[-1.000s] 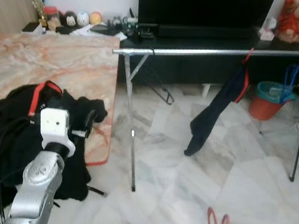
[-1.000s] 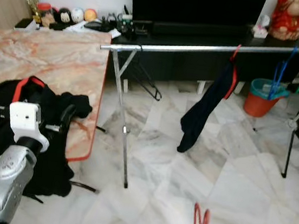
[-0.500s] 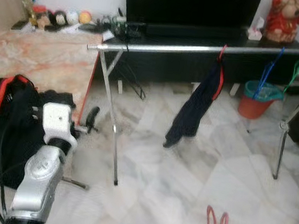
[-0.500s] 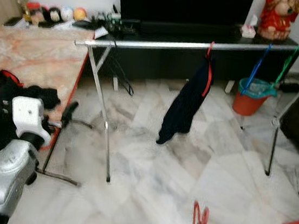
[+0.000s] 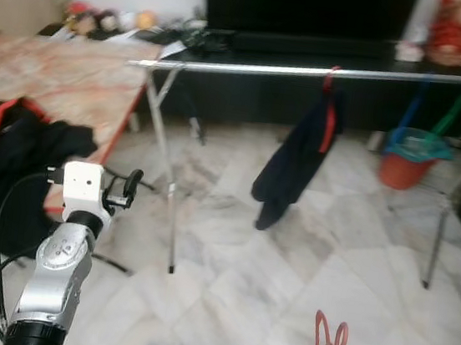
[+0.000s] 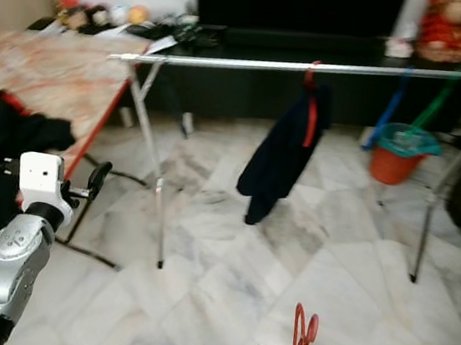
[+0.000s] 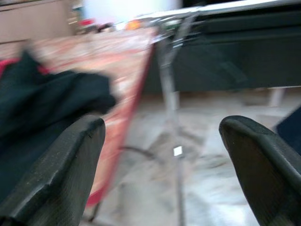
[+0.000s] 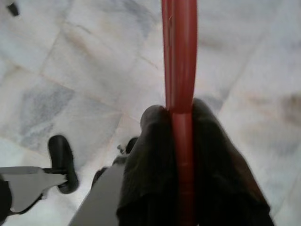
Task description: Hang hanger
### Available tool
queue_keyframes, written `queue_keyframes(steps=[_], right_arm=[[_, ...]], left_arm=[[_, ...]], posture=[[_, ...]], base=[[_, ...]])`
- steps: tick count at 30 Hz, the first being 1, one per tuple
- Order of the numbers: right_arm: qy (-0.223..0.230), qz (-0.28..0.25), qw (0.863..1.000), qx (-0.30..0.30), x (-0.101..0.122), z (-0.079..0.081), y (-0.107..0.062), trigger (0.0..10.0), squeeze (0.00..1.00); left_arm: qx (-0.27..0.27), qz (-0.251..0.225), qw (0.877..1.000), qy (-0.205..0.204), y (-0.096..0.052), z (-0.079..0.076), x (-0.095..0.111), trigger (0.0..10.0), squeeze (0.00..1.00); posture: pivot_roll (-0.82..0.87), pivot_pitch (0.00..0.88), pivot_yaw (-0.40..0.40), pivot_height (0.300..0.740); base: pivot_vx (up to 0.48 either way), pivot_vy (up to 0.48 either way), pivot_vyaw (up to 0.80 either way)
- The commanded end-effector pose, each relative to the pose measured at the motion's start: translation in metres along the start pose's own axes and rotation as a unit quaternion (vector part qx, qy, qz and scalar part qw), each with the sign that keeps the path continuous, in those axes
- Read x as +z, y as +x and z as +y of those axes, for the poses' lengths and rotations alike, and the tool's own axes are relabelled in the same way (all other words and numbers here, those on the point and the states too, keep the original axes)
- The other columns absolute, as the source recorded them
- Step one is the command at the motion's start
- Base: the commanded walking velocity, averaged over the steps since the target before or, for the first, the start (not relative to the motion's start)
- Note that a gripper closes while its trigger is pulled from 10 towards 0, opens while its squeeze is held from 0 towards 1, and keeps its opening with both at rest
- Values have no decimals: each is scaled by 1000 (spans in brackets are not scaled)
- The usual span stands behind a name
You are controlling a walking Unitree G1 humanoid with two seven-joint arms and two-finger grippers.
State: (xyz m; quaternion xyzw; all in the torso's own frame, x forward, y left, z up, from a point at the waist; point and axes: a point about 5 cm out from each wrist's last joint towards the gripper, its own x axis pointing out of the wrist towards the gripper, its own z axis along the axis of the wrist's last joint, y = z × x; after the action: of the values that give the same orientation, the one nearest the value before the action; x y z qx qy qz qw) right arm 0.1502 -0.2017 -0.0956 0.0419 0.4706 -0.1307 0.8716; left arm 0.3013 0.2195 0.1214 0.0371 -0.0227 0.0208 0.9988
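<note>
While my right gripper [image 8: 181, 141] sits at the bottom edge of the frame, its fingers [image 8: 150, 155] are pressed tight on the red hanger [image 5: 328, 340], which stands up from them over the marble floor [image 5: 286, 264]. My left gripper [image 7: 160, 155] is raised at the lower left, with its fingers [image 7: 61, 165] spread wide and holding nothing.

To do this step well, I think I must first come closer, because the silver rail [image 5: 310, 71] in the upper part of the frame is still well apart from the hanger. Then I should lift the hook above the rail, choose a free place beside the dark garment [image 5: 295, 159] that already hangs there on a red hanger, and lower the hook fully before I loosen my fingers.

At the left, black clothes [image 5: 13, 163] lie on the marbled desk [image 5: 65, 76]. Farther, at the upper right, a teal-rimmed orange bucket [image 5: 409, 157] stands on the floor; blue and green hangers seem to hang from the rail in front of it, but it is blurred.
</note>
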Motion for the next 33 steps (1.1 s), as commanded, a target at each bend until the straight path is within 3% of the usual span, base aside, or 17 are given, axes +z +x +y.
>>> queue_keyframes(steps=[1, 10, 13, 16, 17, 19, 28, 30, 33], right_arm=[[15, -6, 1000, 9, 2, 10, 0, 10000, 0], [22, -3, 1000, 11, 0, 15, 0, 10000, 0], [14, 2, 1000, 11, -4, 15, -1, 10000, 0], [8, 10, 1000, 8, -12, 13, -3, 10000, 0], [1, 18, 1000, 7, -18, 11, -4, 10000, 0], [-4, 24, 1000, 7, -24, 9, -6, 10000, 0], [-44, 36, 998, 8, -34, -8, -9, 10000, 0], [-51, 37, 998, 5, -34, -12, -9, 10000, 0], [-48, 39, 998, -8, -34, -20, -9, 10000, 0]], left_arm=[[7, -2, 1000, 7, 2, 10, 1, 10000, 0], [-16, 55, 998, 41, 0, 16, -32, 10000, 0], [-47, 105, 991, 62, -6, 16, -55, 10000, 0], [-71, 158, 981, 86, -19, 17, -79, 10000, 0], [-89, 191, 971, 110, -30, 18, -94, 10000, 0], [-87, 214, 966, 113, -40, 18, -106, 10000, 0], [-43, 340, 936, 85, -80, 13, -156, 10000, 0], [-26, 355, 932, 73, -86, 13, -161, 10000, 0], [7, 401, 915, 49, -108, 14, -176, 10000, 0]], posture=[[-6, 0, 82, 740], [13, 0, 72, 740], [21, 0, 61, 740], [29, 0, 46, 740], [37, 0, 31, 740], [47, 0, 14, 740], [117, 0, -123, 740], [111, 0, -119, 740], [94, 0, -107, 740]], base=[[0, 0, 800], [0, 0, 89], [0, 0, 0], [0, 0, 0], [0, 0, 0], [0, 0, 0], [0, 0, 0], [0, 0, 0], [0, 0, 0]])
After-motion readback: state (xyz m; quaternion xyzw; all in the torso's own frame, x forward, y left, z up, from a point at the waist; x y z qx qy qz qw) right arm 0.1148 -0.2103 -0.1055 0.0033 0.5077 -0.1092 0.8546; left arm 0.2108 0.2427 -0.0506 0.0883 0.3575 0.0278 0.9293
